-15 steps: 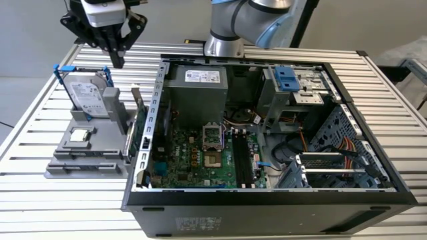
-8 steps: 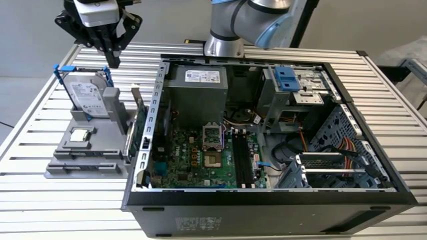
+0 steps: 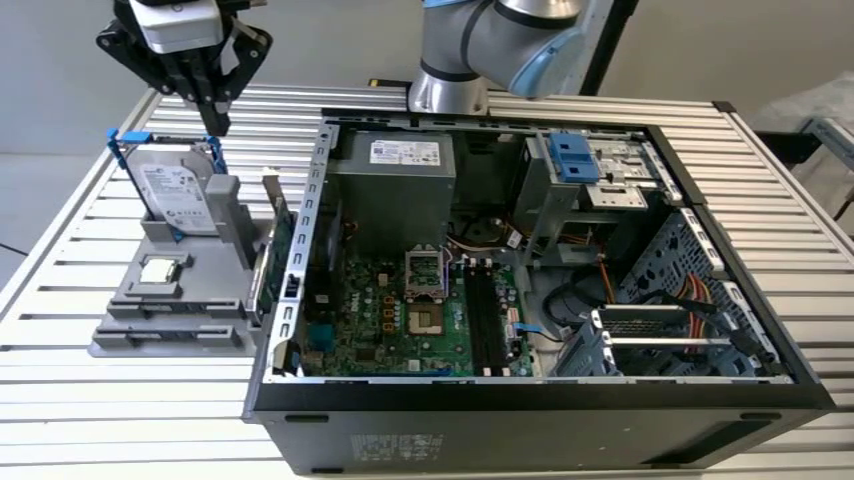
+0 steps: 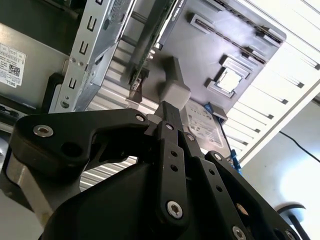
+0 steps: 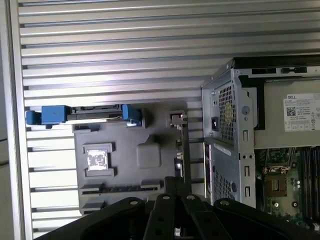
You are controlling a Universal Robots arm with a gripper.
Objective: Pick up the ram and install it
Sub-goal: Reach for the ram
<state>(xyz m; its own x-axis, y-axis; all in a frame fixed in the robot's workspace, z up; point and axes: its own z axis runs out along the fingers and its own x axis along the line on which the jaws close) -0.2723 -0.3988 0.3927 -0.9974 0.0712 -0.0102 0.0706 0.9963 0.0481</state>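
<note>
Hovering over the hard drive [image 3: 174,190], the gripper [image 3: 214,122] has its jaws drawn together with nothing between them. Below it lies the grey holder [image 3: 134,338]. The drive stands upright at the holder's far end, and the processor [image 3: 160,268] lies flat in a pocket nearer the exterior camera. The ram [image 4: 149,47] stands on its long edge in the slotted supports at the holder's end nearest the exterior camera. A card with a metal bracket is just beside the case's outer wall; whether it touches that wall cannot be told from these views. The ram is untouched and sits apart from the gripper, toward the exterior view's near side. Judged by its form, the stick should be light and stiff along its length, yet thin and easily damaged. Its chips and contact edge are poor places for pressure, and twisting would likely stress the board. The free upper edge offers the best hold, with the jaws closing across the two flat faces near mid-length so that the stick hangs level. Beyond the wall, the open case shows the board [image 3: 360,320], with long dark slots [image 3: 483,322] beside the processor socket.
</note>
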